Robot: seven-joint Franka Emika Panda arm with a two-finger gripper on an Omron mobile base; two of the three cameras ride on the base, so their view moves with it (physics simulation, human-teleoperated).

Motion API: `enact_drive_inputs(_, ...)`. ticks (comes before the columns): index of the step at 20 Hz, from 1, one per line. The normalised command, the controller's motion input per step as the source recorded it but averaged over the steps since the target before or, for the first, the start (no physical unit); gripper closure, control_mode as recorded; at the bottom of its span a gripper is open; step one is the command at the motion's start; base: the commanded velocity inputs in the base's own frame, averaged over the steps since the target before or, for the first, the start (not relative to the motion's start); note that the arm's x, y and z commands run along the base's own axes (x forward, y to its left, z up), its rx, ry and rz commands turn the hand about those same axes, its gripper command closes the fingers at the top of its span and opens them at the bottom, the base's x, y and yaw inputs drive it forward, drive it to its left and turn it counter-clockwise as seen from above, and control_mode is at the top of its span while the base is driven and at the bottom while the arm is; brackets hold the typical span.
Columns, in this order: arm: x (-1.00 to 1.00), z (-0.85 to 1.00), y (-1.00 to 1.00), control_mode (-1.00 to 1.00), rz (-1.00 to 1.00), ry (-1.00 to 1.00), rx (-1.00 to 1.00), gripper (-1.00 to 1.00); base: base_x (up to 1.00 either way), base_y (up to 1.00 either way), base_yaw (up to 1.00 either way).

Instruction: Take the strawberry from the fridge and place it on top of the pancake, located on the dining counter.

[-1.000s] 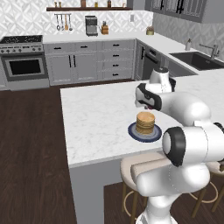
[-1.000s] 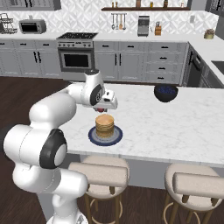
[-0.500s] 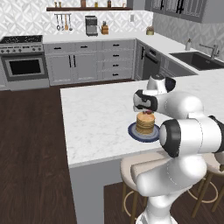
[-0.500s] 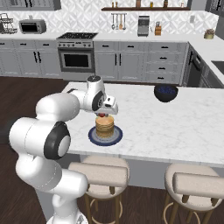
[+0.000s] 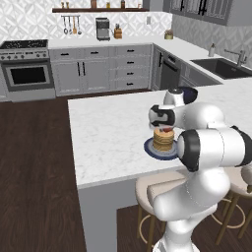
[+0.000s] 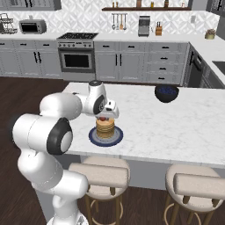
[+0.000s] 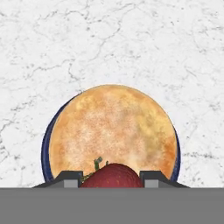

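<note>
The golden-brown pancake (image 5: 163,139) (image 6: 105,127) (image 7: 113,131) is stacked on a dark blue plate (image 6: 93,138) (image 7: 45,148) on the white marbled dining counter (image 5: 108,133) (image 6: 176,123). My gripper (image 5: 165,127) (image 6: 103,116) (image 7: 112,177) hangs right above the stack, shut on the red strawberry (image 7: 112,177) (image 6: 103,118). In the hand view the strawberry sits between the two fingertips (image 7: 70,178) over the near edge of the pancake. The fridge is out of view.
A dark blue bowl (image 6: 166,93) stands on the counter to the right of the plate. Padded stools (image 6: 103,175) (image 6: 197,184) line the counter's near edge. Grey cabinets, an oven (image 6: 78,57) and a sink (image 5: 224,68) lie beyond.
The gripper with the strawberry has come down closer to the pancake.
</note>
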Motion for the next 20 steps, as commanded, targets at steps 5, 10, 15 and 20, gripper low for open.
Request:
enact_drive_inputs(5,0.13,-0.16,-0.05,-1.0,0.0,0.05,0.0,1.0,0.0,0.0,0.0)
enact_drive_inputs(10,0.04,0.0,-0.01,-1.0,0.0,0.0,0.0,1.0,0.0,0.0,0.0)
enact_drive_inputs(15,0.02,0.01,0.0,-1.0,0.0,0.0,0.0,1.0,0.0,0.0,0.0)
enact_drive_inputs(20,0.03,0.0,0.0,-1.0,0.0,0.0,0.0,1.0,0.0,0.0,0.0)
